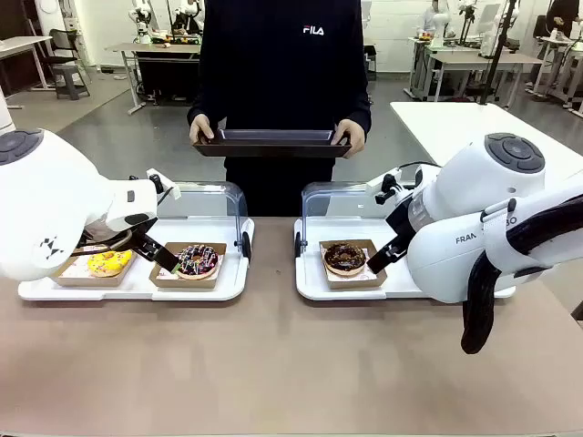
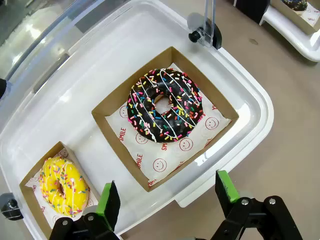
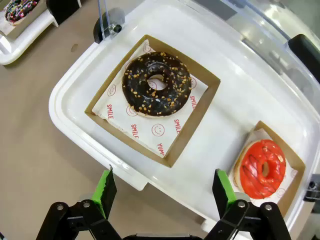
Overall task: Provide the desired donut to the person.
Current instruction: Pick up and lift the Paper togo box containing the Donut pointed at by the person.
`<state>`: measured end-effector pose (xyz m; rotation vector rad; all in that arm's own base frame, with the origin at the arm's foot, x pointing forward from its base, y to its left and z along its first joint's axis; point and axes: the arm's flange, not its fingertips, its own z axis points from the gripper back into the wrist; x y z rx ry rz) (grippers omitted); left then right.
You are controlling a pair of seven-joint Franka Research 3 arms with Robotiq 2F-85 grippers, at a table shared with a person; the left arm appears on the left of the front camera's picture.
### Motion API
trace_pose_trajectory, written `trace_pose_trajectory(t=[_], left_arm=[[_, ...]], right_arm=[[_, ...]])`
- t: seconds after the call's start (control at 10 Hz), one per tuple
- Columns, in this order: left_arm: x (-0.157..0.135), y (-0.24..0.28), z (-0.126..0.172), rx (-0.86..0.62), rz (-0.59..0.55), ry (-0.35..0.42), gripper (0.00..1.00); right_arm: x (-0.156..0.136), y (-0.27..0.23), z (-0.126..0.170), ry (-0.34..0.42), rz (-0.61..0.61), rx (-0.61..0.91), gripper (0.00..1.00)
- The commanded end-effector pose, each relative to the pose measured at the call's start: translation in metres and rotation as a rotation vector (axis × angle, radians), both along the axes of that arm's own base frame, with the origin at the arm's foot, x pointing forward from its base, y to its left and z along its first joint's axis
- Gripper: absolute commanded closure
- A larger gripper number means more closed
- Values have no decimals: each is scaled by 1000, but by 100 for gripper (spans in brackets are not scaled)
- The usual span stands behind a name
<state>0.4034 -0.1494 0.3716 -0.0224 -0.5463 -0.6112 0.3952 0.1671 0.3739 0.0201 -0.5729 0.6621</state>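
The person (image 1: 282,82), in a black top lettered "FILA" (image 1: 313,30), stands at the far side holding a dark tray (image 1: 271,138) in both hands. The left gripper (image 2: 167,192) hangs wide open and holds nothing, above a chocolate sprinkle donut (image 2: 165,105) boxed on paper printed "SMILE"; a yellow sprinkle donut (image 2: 62,186) sits in the next box. The right gripper (image 3: 164,185), equally spread and holding nothing, hangs over a chocolate nut donut (image 3: 157,84) on similar "SMILE" paper, with a red glazed donut (image 3: 262,167) boxed nearby.
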Motion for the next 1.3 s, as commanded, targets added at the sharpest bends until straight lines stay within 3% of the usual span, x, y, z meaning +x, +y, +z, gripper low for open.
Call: trace_pose_trajectory(t=[0.0, 1.2], left_arm=[[0, 0, 0, 0, 0, 0, 0], [0, 0, 0, 0, 0, 0, 0]], right_arm=[[0, 0, 0, 0, 0, 0, 0], [0, 0, 0, 0, 0, 0, 0]])
